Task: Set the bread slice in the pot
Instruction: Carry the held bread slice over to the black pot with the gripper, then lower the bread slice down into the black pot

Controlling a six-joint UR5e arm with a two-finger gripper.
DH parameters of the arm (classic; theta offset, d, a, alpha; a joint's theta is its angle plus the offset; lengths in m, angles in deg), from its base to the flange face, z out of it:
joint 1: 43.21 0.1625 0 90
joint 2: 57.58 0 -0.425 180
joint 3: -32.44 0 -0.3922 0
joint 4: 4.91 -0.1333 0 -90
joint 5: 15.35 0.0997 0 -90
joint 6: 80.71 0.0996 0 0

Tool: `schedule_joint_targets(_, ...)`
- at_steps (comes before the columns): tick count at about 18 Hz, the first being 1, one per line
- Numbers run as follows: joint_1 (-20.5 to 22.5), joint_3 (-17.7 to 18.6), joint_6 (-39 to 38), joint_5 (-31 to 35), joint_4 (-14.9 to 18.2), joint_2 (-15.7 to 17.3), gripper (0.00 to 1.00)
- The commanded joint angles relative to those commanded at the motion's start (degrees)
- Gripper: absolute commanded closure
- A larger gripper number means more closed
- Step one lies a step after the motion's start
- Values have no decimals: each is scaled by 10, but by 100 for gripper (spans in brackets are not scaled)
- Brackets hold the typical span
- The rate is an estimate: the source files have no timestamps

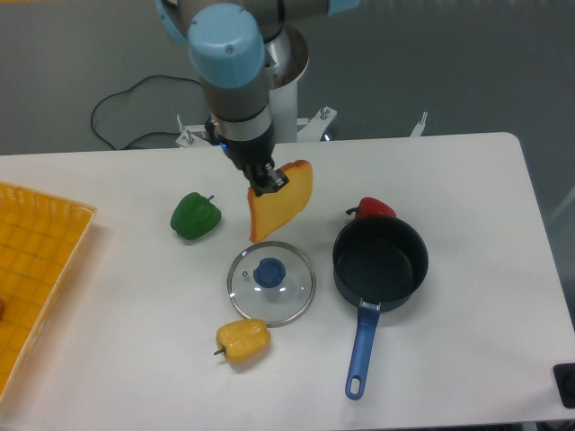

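Note:
The bread slice (286, 203) is a flat pale orange slice with a darker crust, held tilted in the air above the table. My gripper (269, 182) is shut on its upper left edge. The pot (381, 263) is a dark saucepan with a long blue handle (361, 348) pointing toward the front edge. It stands to the right of the slice and lower in the picture, and looks empty inside.
A glass lid with a blue knob (270, 282) lies just below the slice. A green pepper (195, 216) is to the left, a yellow pepper (243, 341) near the front, a red pepper (374, 208) behind the pot. A yellow basket (36, 269) sits at the left edge.

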Motion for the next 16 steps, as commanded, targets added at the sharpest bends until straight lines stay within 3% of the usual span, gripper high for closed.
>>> schedule_joint_targets(3,25,-22,33,45,-6,-31,100)
schedule_joint_targets(9,54,-12,44,61,-105,-59,100)
schedule_joint_targets(16,77,-12,60,63,-149,-91,100)
